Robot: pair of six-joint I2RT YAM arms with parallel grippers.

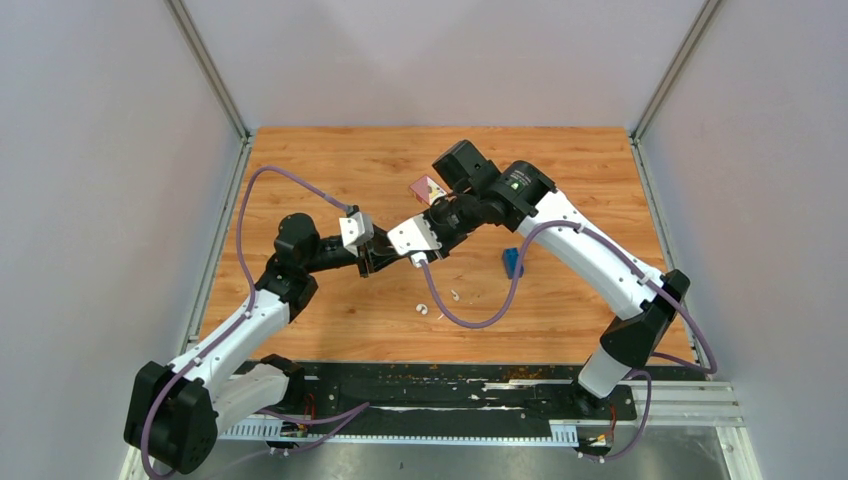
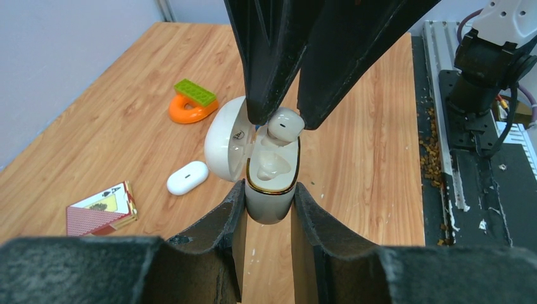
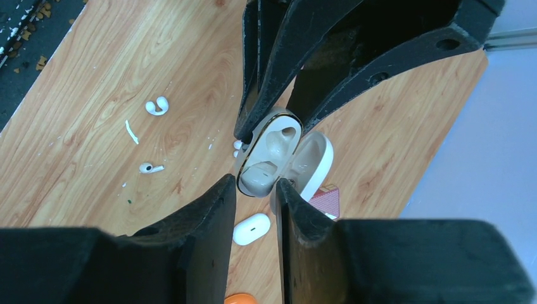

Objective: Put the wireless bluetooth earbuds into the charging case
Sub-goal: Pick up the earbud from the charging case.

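One case point(image 2: 271, 196), cream-white with a gold rim, is held open over the middle of the bench point(image 2: 373, 158), clenched between the left fingers point(image 2: 231, 218). One earbud point(image 2: 283, 125), white and rounded, sits in one of the case's sockets, the right fingers closing around it. What looks like a second earbud point(image 3: 151, 168) lies on the wood near one curled white bit point(image 3: 157, 106) and one sliver point(image 3: 131, 132).
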